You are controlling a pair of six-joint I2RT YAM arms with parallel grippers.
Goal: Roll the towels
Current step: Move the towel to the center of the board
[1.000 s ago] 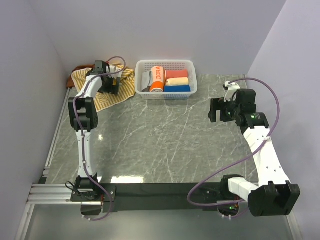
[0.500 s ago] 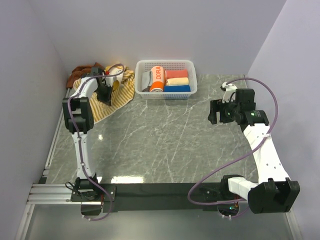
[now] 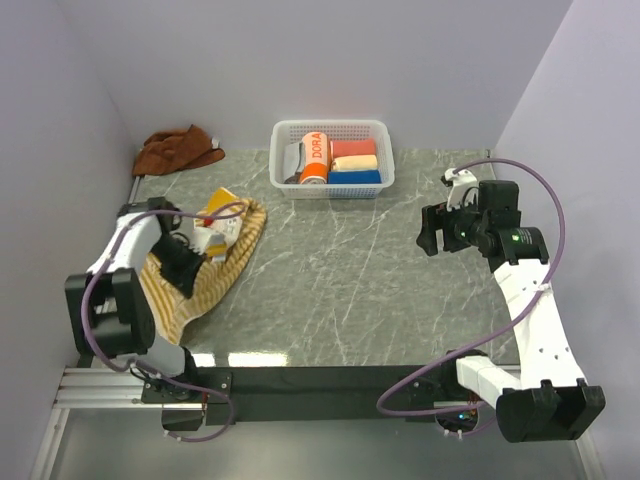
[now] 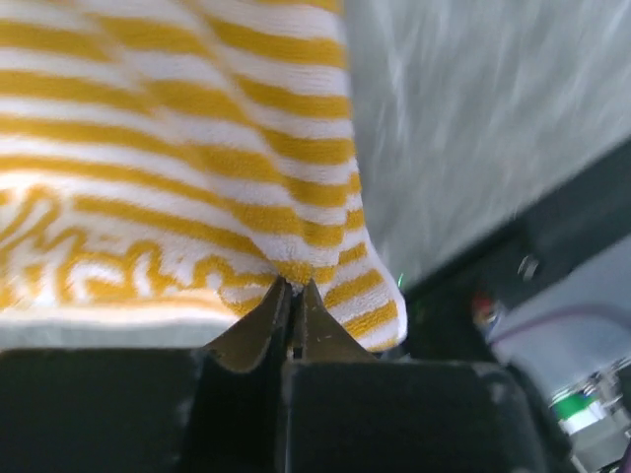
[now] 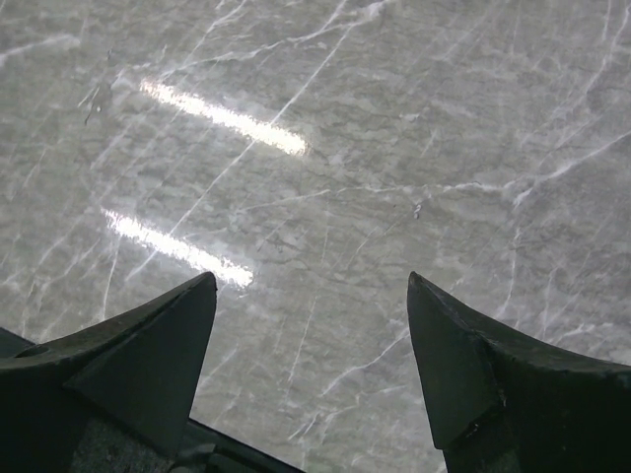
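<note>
The cream-yellow towel with orange stripes [image 3: 222,262] lies bunched at the left of the marble table, partly hidden under my left arm. My left gripper [image 3: 186,263] is shut on it. In the left wrist view the two tips [image 4: 293,286] pinch a fold of the striped cloth [image 4: 177,148] near its corner. The rust-brown towel [image 3: 178,150] sits crumpled in the back left corner, apart from both grippers. At the right, my right gripper [image 3: 432,228] hangs open over bare marble, and the wrist view shows nothing between its fingers [image 5: 311,286].
A white basket [image 3: 330,125] stands at the back centre, holding an orange "DORA" roll [image 3: 314,158] and small red, yellow and blue rolls. A metal rail [image 3: 110,290] runs along the table's left edge. Walls close in at the left, back and right.
My left gripper shut on the striped towel and dragged it from the back left corner toward the near left. The brown towel stayed behind, now uncovered. The right arm barely moved.
</note>
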